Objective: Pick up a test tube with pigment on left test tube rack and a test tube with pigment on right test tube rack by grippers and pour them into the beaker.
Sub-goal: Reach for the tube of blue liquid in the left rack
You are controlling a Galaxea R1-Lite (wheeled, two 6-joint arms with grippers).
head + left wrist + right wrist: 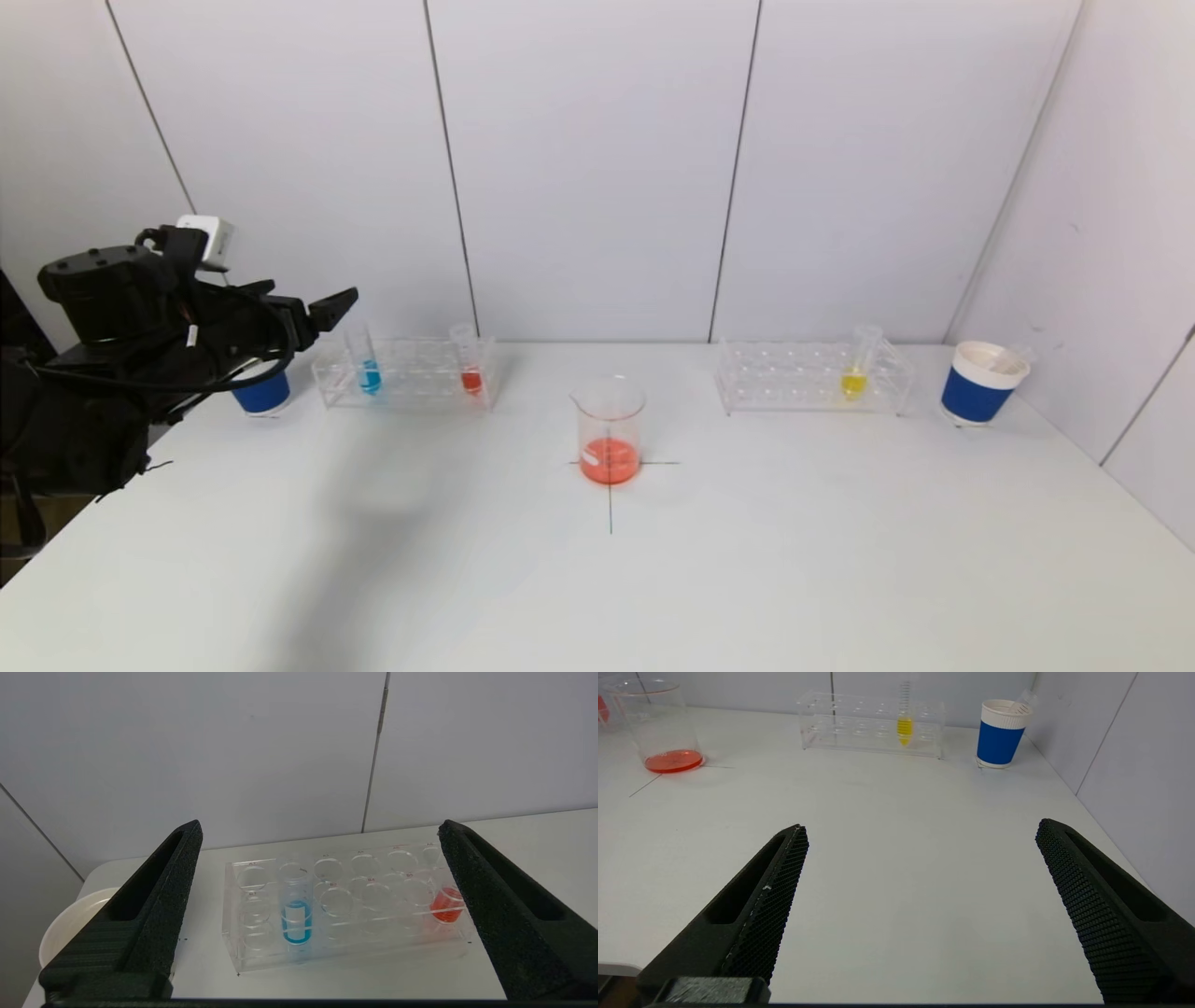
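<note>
The clear left test tube rack [411,387] holds a tube with blue pigment [369,373] and a tube with red pigment [470,375]. My left gripper [313,303] hovers just left of and above that rack, open; in the left wrist view the left gripper [321,828] frames the rack [345,947], the blue tube [296,919] and the red tube [446,905], touching nothing. The right rack [794,378] holds a yellow tube [854,378]. The beaker [610,434] with orange-red liquid stands at the table's centre. My right gripper [920,828] is open over bare table, far from the yellow tube [904,725].
A blue paper cup [264,392] stands left of the left rack, half hidden by my left arm. Another blue cup [980,383] with an empty tube in it stands right of the right rack. Walls close the back and right side. A black cross marks the beaker's spot.
</note>
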